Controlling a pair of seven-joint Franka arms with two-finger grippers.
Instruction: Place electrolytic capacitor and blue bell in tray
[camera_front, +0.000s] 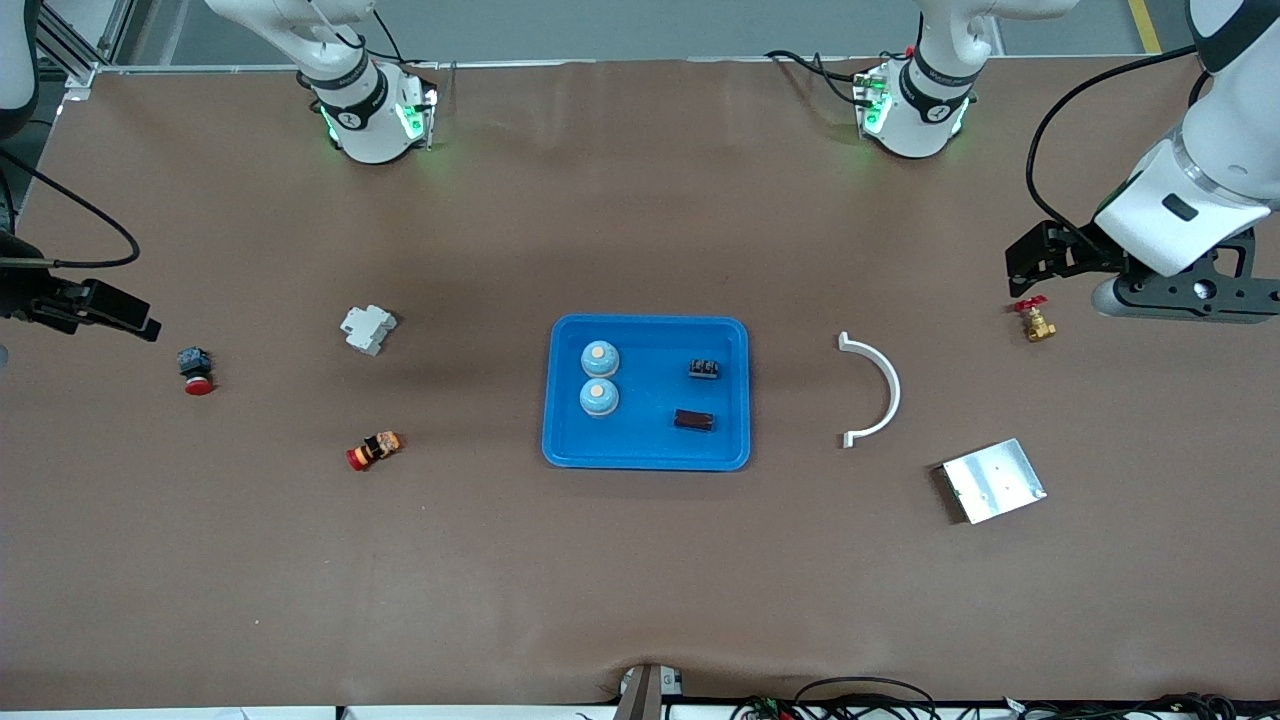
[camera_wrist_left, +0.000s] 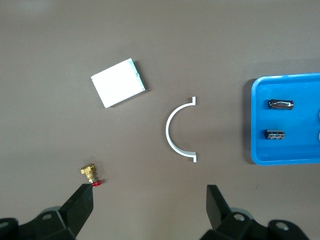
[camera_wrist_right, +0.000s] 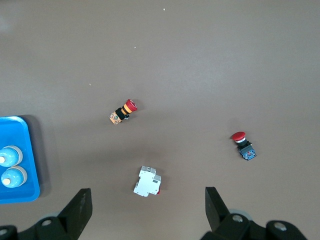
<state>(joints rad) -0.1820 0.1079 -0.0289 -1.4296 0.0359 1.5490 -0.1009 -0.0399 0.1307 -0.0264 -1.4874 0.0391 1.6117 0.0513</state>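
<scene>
The tray is seen at mid-table holding two blue bells side by side toward the right arm's end and two dark capacitors toward the left arm's end. The bells are judged light, rigid and smooth-domed, best pinched across the base; the small, stiff capacitors across their bodies. The left gripper is held wide open and empty over the brass valve; the right gripper is likewise spread, empty, near the red pushbutton.

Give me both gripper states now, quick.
Left gripper: open, empty, up over the table near the brass valve.
Right gripper: open, empty, up near the white breaker.
</scene>
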